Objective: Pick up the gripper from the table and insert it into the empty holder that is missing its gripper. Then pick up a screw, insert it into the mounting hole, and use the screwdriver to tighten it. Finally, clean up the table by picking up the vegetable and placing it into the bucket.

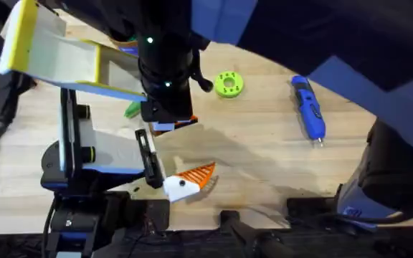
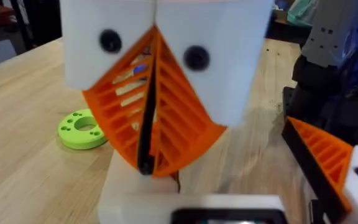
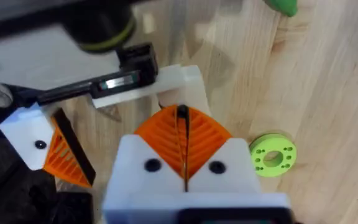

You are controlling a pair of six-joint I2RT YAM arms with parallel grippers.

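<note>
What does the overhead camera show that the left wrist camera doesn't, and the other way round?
Overhead adds the screwdriver, lying off to the right, and the vegetable, partly hidden. The left wrist camera adds a close look at the right gripper, its orange ribbed pads pressed together. Both show the lime-green disc and the mounted claw's orange-tipped finger.
</note>
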